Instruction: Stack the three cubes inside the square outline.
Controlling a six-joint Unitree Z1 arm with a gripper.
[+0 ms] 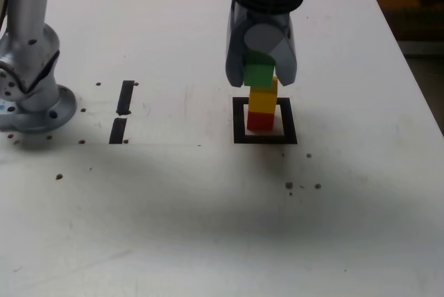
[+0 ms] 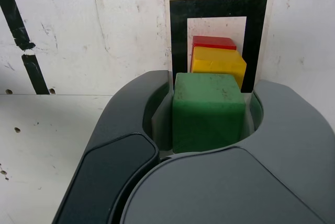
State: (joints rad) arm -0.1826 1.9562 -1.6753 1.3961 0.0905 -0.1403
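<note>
I am viewing a white table (image 1: 208, 227) with the arm's base (image 1: 31, 96) standing at the exterior view's left and two short tape strips (image 1: 122, 113) lying between it and the work area. The square outline (image 1: 239, 120) is sitting near the table's middle. Inside it, the red cube (image 1: 261, 121) is resting on the white field and the yellow cube (image 1: 263, 99) is sitting squarely on top.

I am holding the claw (image 1: 261, 75) pointing down, its jaws clamped on opposite faces of the green cube (image 1: 259, 73).

Governing relation: the green cube is hanging just above the yellow cube, but in the exterior view it is sitting slightly toward that view's left of the stack. The wrist view is showing the same offset. I judge that a small sideways correction is required before lowering; otherwise the cube risks landing overhung and tipping.
</note>
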